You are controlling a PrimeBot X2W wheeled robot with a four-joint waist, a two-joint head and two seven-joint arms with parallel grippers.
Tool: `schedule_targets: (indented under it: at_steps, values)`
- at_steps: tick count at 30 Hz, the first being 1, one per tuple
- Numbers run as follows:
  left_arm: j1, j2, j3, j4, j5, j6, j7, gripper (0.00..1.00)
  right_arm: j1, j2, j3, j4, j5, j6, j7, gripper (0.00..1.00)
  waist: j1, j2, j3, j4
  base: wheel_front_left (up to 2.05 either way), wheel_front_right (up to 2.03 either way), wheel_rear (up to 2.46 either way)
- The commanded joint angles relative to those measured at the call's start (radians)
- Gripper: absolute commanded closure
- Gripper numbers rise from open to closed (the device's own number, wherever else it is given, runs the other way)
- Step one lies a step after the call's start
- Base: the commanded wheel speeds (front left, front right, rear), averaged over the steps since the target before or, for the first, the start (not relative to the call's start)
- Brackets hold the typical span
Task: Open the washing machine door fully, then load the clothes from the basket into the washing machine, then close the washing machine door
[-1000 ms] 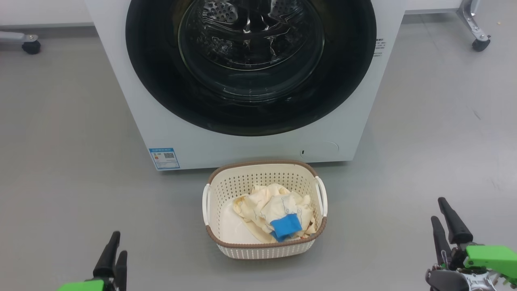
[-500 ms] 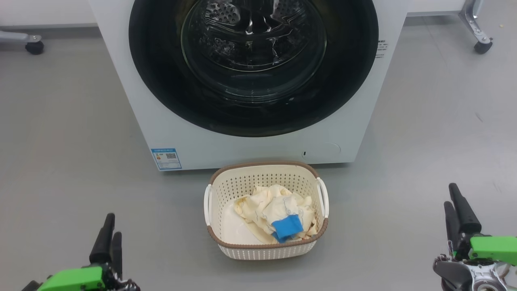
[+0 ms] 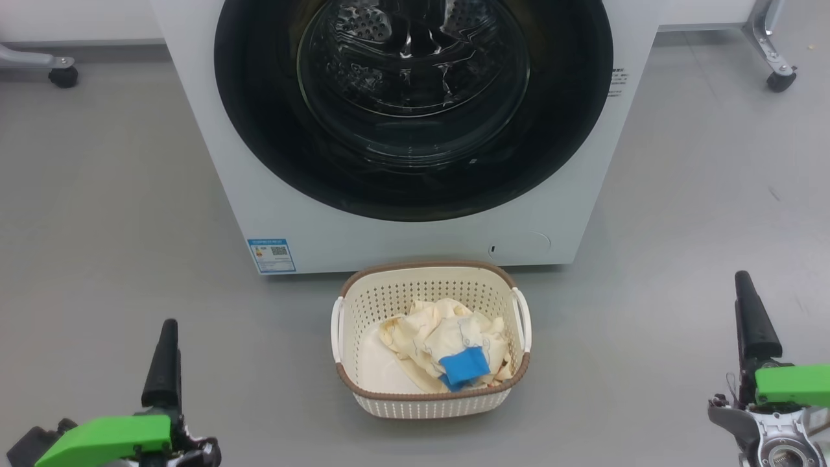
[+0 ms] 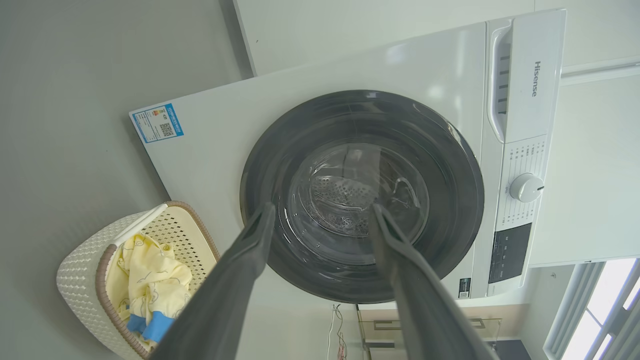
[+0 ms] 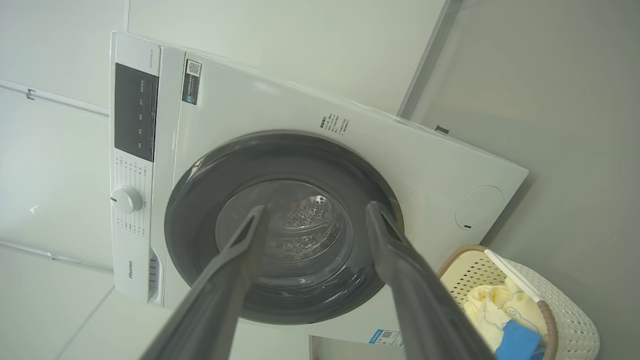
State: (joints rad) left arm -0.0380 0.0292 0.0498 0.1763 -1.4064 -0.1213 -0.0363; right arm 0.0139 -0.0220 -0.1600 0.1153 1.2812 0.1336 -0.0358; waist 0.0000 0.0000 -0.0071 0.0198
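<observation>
GRIP: my left gripper (image 4: 322,207) and right gripper (image 5: 316,206) both spread wide, empty | POSE: both low at the near edge, fingers pointing far, right reaching slightly farther | TARGET: washing machine door (image 3: 415,188) shut, far, centred between them, facing me; opening edge not discernible | LOAD: clothes (image 3: 447,344) in basket (image 3: 428,266), centre, just before the washing machine (image 3: 389,240)

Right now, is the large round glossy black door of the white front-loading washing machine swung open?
No, the black door sits shut, flush against the front of the white washing machine.
</observation>
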Motion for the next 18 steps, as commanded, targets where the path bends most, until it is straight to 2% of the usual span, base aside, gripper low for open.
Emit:
schedule_targets:
  at_steps: [1,18]
  values:
    - [-0.062,0.012,0.013,-0.046,0.017,0.002,-0.01,0.0,-0.05,-0.015,0.007,-0.047,-0.02,-0.001,-0.009,0.0,0.0,0.0,0.0,0.0,0.0,0.0,0.0]
    - [-0.074,0.014,-0.029,-0.123,0.356,0.059,-0.06,0.0,-0.051,-0.018,0.016,-0.137,-0.285,-0.002,-0.059,0.0,0.0,0.0,0.006,0.009,0.0,0.0,0.0]
